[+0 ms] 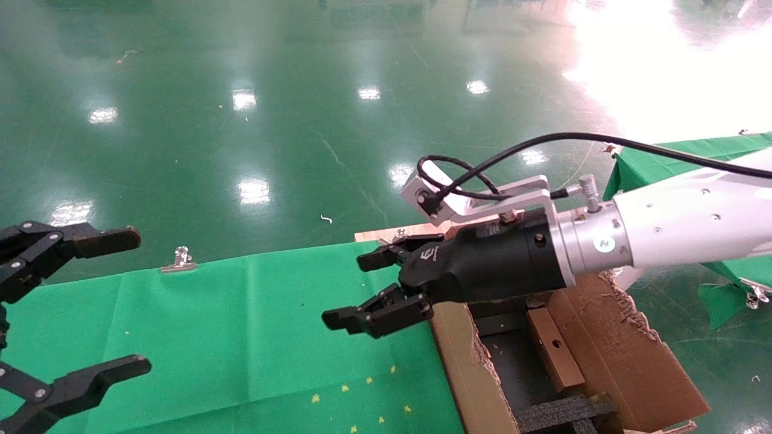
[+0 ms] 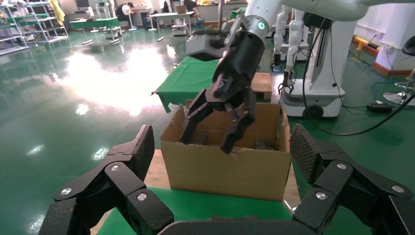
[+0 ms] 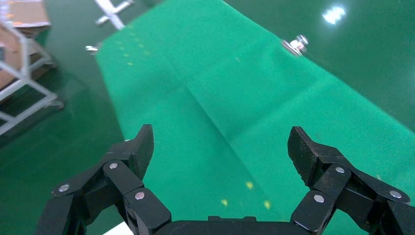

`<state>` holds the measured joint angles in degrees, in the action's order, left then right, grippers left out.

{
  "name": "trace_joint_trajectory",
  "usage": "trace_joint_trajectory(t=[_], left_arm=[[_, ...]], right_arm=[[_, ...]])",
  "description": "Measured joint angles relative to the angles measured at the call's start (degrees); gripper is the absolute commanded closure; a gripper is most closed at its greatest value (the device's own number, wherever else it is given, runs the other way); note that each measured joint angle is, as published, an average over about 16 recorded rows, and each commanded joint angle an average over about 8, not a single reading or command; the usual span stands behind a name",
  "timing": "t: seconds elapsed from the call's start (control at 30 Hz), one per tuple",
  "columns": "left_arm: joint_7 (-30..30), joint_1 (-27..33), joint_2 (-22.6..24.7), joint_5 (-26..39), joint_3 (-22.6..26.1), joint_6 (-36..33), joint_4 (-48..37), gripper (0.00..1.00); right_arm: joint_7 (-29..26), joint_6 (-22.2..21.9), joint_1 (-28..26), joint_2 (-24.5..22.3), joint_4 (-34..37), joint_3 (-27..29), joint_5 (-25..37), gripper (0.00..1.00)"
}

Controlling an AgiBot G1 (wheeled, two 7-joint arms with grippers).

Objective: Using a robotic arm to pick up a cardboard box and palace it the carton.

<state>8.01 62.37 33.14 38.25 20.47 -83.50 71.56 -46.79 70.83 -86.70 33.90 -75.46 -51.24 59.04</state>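
The white robotic arm reaches in from the right. Its black right gripper hangs open and empty over the green cloth, just left of the carton. In the left wrist view the right gripper hovers at the near rim of the carton. A slim brown cardboard box with a small black mark lies inside the carton among black foam. The right wrist view shows that gripper open over bare cloth. My left gripper stands open at the far left, facing the carton with its fingers spread wide.
A green cloth covers the table, pinned by a metal clip at its far edge. Ragged carton flaps border the cloth's right side. A second green-covered table stands at the right. Shiny green floor lies beyond.
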Motion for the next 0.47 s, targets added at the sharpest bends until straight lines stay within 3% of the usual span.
trace_joint_trajectory(t=[0.23, 0.47], left_arm=[[0.0, 0.0, 0.0, 0.0, 0.0, 0.0, 0.0, 0.00], [0.0, 0.0, 0.0, 0.0, 0.0, 0.0, 0.0, 0.00]], right_arm=[[10.2, 4.2, 7.1, 0.3, 0.5, 10.0, -4.9, 0.00], [15.4, 6.3, 10.7, 0.5, 0.8, 15.0, -7.3, 0.00]])
